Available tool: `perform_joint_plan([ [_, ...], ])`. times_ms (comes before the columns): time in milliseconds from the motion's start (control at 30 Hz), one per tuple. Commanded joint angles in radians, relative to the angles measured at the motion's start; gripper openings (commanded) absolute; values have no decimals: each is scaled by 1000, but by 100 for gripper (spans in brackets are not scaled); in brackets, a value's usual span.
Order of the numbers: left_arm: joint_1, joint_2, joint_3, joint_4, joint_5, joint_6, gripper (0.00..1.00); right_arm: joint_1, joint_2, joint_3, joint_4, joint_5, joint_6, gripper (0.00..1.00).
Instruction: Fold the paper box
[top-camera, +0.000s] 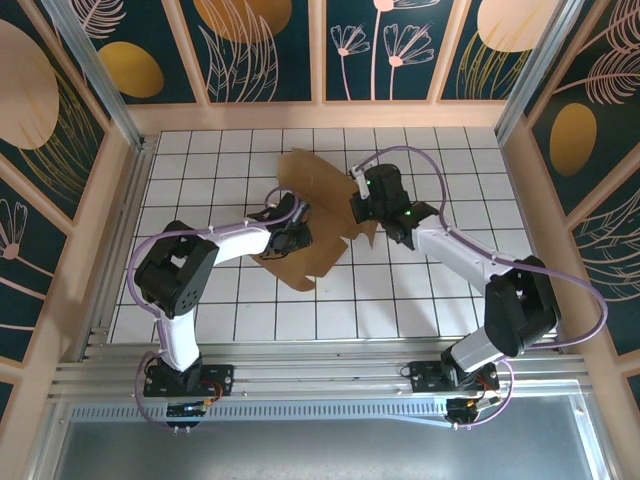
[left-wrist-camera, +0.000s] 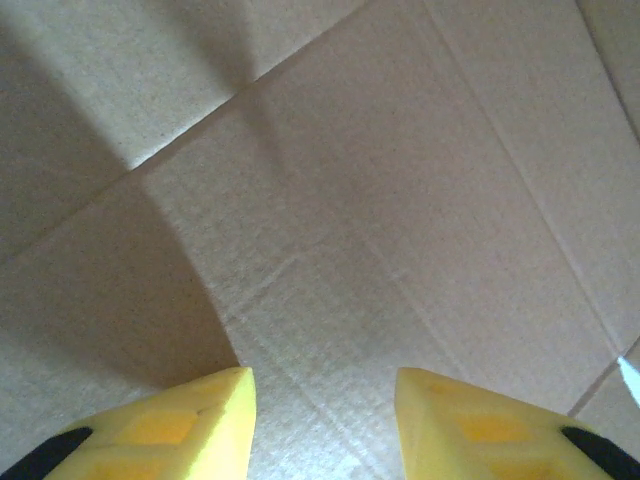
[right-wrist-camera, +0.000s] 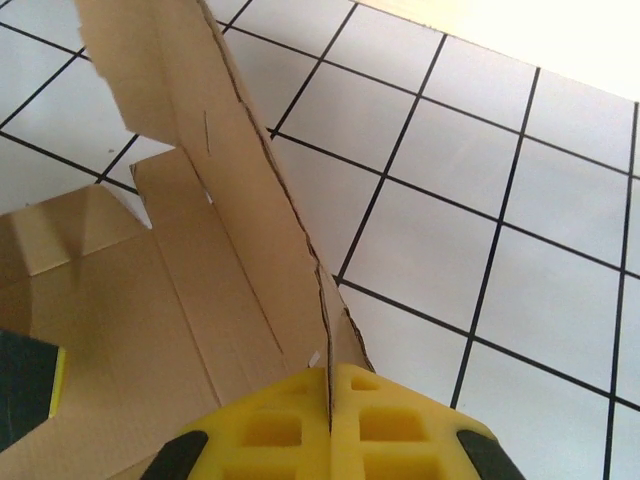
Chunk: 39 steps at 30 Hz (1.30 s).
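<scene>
The paper box (top-camera: 318, 215) is a brown die-cut cardboard sheet, partly lying on the tiled table and partly lifted. My right gripper (right-wrist-camera: 330, 372) is shut on the edge of a raised flap (right-wrist-camera: 235, 150), which stands upright above the flat panel (right-wrist-camera: 150, 330); in the top view that gripper (top-camera: 362, 220) sits at the sheet's right side. My left gripper (top-camera: 300, 233) is over the sheet's left part. Its yellow fingers (left-wrist-camera: 215, 420) stand apart, open, with nothing between them, just above creased cardboard (left-wrist-camera: 380, 200).
The white tiled table (top-camera: 200, 170) has free room on every side of the sheet. Wooden patterned walls (top-camera: 320, 50) close in the back and both sides. An aluminium rail (top-camera: 320, 375) carries the arm bases along the near edge.
</scene>
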Motion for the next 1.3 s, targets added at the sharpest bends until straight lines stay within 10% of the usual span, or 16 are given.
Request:
perform_joint_plan([
  [0, 22, -2, 10, 54, 24, -11, 43, 38, -11, -32, 13, 95, -31, 0],
  [633, 102, -494, -113, 228, 155, -291, 63, 202, 78, -128, 75, 337, -70, 0],
  [900, 110, -284, 2, 436, 387, -486, 74, 229, 78, -137, 94, 328, -76, 0],
  [1267, 110, -88, 90, 552, 440, -473, 64, 240, 77, -136, 87, 323, -81, 0],
])
